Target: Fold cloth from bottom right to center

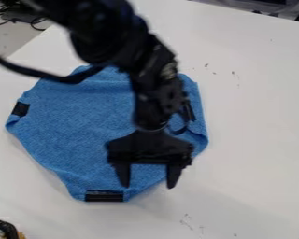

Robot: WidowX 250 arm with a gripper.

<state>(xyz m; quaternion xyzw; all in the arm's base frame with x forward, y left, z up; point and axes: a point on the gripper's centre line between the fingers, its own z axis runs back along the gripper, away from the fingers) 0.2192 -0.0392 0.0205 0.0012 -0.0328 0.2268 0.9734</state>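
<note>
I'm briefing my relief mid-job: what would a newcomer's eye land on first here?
The black arm, coming in from the upper left, with its gripper over the cloth's lower right edge, jaws apart. Then the bright blue cloth on the white table, with black patches at its left and bottom.

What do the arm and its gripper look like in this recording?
The arm is black and jointed, with small greyish patches along its lower part and a thick black cable at its side. The gripper is black too: a wide crosspiece with two tapering fingers.
</note>
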